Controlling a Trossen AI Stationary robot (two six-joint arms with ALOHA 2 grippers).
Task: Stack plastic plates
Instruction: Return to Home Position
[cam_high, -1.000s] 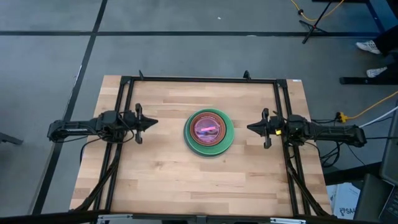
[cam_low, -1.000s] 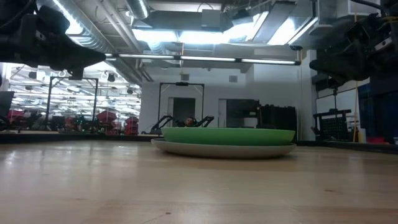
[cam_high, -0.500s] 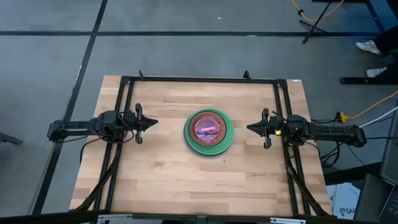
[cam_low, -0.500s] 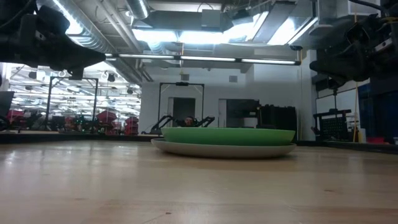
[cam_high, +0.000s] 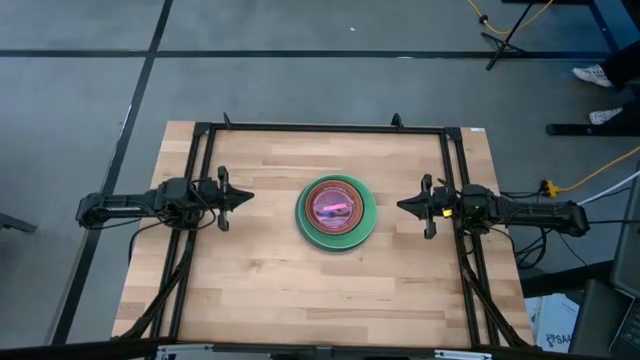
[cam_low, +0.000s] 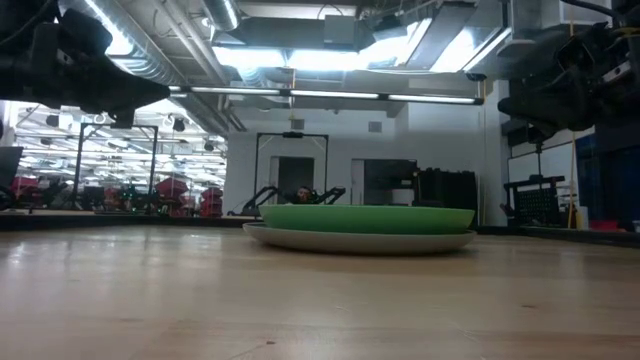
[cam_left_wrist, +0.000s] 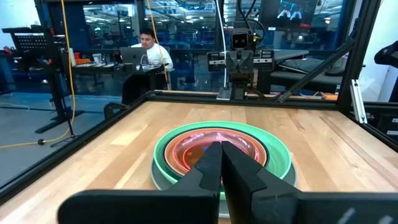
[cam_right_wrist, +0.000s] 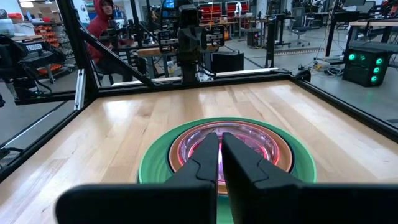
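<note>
The plastic plates (cam_high: 336, 210) sit in one stack at the table's middle: a grey plate (cam_low: 300, 240) lowest, resting on the wood, the mint green one (cam_low: 365, 218) on it, then a brown rim (cam_right_wrist: 180, 143) and small pink translucent plates (cam_left_wrist: 217, 140) nested inside. My left gripper (cam_high: 246, 197) hovers shut left of the stack, above the table. My right gripper (cam_high: 402, 205) hovers shut to the right of it. Both point level at the stack, well apart from it.
A black metal frame (cam_high: 320, 128) borders the table's far, left and right edges. Bare wood lies all round the stack. People sit at desks beyond the table (cam_left_wrist: 149, 46) (cam_right_wrist: 102, 31).
</note>
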